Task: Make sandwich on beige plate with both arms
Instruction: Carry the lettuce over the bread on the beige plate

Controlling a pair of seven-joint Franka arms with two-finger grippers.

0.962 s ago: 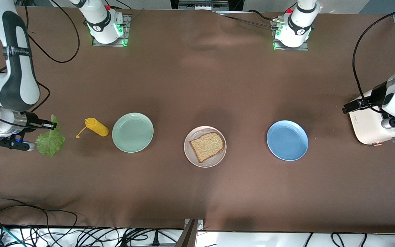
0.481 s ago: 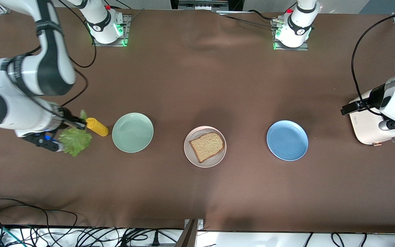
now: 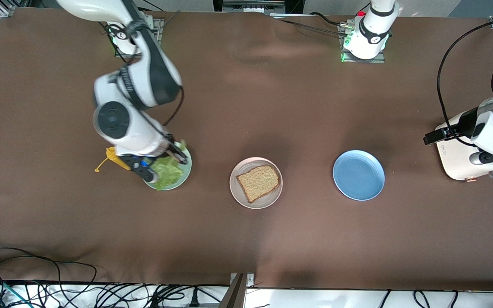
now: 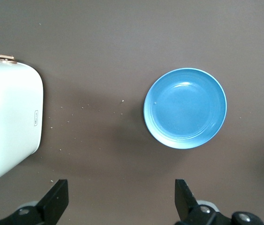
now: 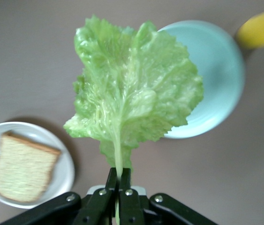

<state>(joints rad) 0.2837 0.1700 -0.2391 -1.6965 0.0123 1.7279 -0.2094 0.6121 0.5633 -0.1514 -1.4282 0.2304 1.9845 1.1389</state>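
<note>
No text or label can be read.

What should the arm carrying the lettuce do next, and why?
Probably carry on sideways to the beige plate. The right pincer pinches the lettuce by its stem, over the green plate; the bread on the beige plate has no topping yet.

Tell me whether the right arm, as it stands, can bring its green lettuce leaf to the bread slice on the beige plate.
Probably yes. The right gripper, shut on the ruffled green lettuce leaf, is over the mint-green plate, beside the round beige plate with the brown bread slice. Nothing stands between them.
</note>
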